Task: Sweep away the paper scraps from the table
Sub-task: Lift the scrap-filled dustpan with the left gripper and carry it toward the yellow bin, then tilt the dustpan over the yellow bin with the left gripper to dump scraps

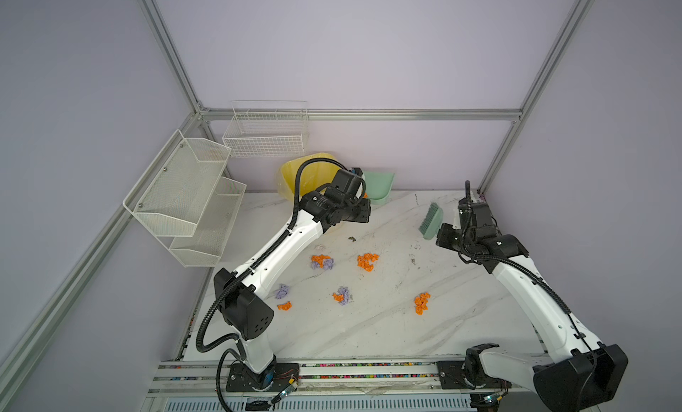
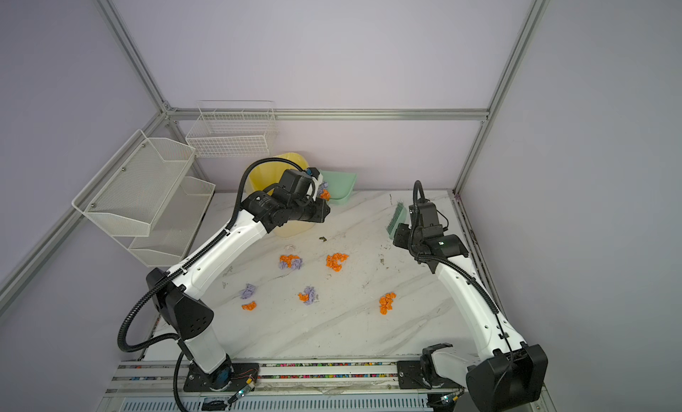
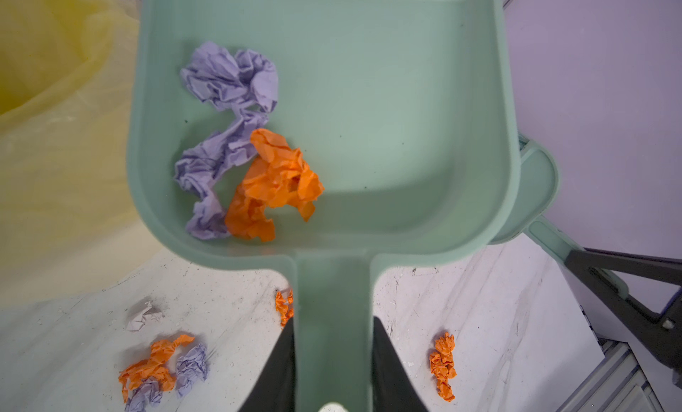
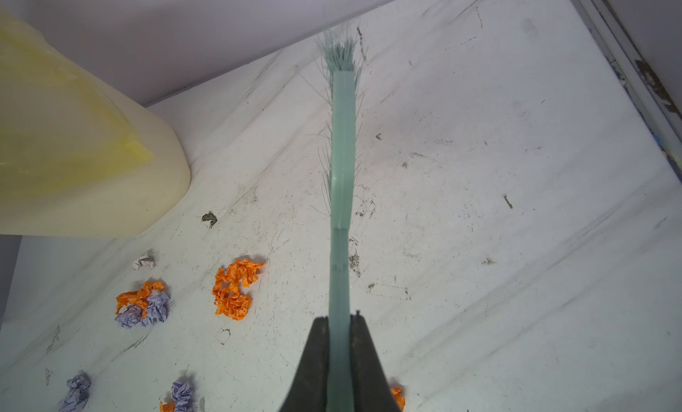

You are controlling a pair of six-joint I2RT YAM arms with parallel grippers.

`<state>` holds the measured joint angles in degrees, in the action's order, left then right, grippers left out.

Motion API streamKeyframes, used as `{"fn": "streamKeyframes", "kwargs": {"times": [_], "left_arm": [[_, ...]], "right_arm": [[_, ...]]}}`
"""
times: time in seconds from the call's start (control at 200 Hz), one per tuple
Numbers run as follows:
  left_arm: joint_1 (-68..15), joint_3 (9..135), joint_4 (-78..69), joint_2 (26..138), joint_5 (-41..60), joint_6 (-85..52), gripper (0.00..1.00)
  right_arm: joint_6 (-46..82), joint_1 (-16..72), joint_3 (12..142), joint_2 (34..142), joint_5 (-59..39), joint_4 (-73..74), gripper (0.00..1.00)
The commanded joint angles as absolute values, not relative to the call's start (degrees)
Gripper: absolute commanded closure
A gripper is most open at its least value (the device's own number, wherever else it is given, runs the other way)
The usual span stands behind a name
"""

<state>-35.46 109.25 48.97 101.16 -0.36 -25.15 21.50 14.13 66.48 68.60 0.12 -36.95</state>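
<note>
Paper scraps point(image 1: 422, 303) lie in loose orange and lavender clusters on the counter point(image 1: 369, 332): three groups in the near row and two beyond them at mid-counter. None of these touches a tool.

Further back on the right, the right end effector point(image 4: 339, 318) is clamped on the handle of the brush point(image 4: 343, 133). The brush is well apart from every cluster.

At the far edge, the left end effector point(image 3: 332, 321) is clamped on the handle of the dustpan point(image 3: 387, 115), which appears to be held off the counter just beside the yellow-lined bin point(image 4: 110, 207). The pan carries lavender wads and one orange wad, all lying along the side toward the bin.

Assessment: the step in hand appears to be emptying this load into the bin.
- Bring the pan's open lip fully over the bin mouth before any tilt.
- Keep the pan level in transit, because the wads are light.
- Lower the lip steadily so the wads slide forward.
- Risk: a wad could drop between the bin and the wall.

Most of the scraps are not yet collected.
</note>
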Motion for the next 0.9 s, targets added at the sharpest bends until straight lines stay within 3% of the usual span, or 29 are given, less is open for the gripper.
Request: {"fn": "streamKeyframes", "kwargs": {"times": [0.0, 0.895], "left_arm": [[-34.1, 116.7, 47.8, 100.4, 2.8, -26.8, 1.0], [-25.8, 114.2, 46.8, 96.0, 4.9, -31.0, 1.0]], "right_arm": [[21.7, 13.8, 66.0, 67.5, -0.1, -35.5, 1.0], [23.0, 13.8, 66.1, 68.0, -2.7, -34.1, 1.0]]}}
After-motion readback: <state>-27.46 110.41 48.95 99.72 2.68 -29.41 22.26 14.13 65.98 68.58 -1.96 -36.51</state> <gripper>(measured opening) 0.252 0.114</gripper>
